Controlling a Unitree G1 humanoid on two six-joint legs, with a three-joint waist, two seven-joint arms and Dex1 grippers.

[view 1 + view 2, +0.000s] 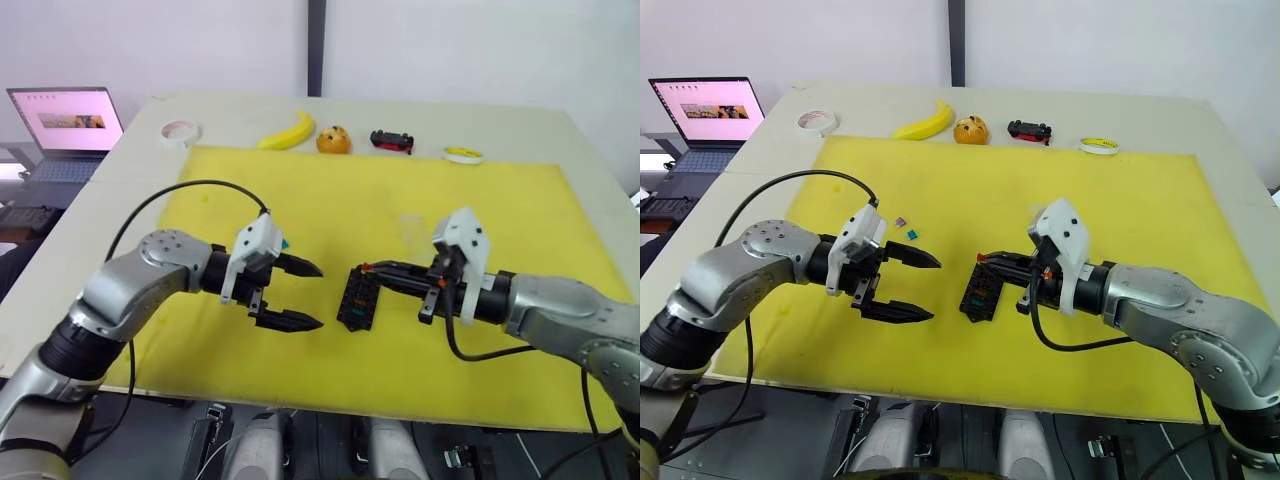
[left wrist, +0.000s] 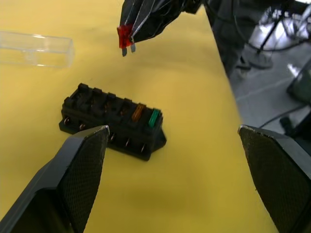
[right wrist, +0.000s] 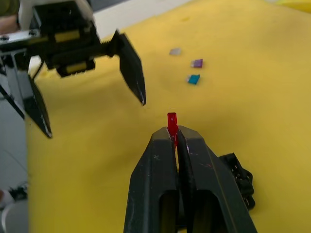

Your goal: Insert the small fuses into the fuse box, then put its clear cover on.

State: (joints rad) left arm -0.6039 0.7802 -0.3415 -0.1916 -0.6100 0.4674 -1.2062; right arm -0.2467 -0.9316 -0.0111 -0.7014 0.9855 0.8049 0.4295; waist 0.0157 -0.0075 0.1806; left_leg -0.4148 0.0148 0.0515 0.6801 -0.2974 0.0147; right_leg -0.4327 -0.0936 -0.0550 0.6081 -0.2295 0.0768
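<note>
- Inserting fuses is the step in hand: the right gripper (image 3: pixel 175 138), jaws pinching a red fuse (image 2: pixel 125 37), hovers just above the fuse box (image 2: pixel 112 121) at mid-frame.
- Two fuses, orange and green, already sit in slots.
- Next: lower the blades squarely into an empty slot.
- Left gripper (image 1: pixel 298 293) moves nearby, jaws spread.
- Clear cover (image 2: pixel 35 48) lies behind the box.

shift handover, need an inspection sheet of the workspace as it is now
surface: yellow mat on a pale table
job's things: fuse box holds orange and green fuses; red fuse pinched; grey, purple, teal fuses loose; clear cover off
clutter: banana, orange toy, toy car, two tape rolls
grippers: left gripper open; right gripper shut
cables: black cable over left arm
surroundings: laptop
</note>
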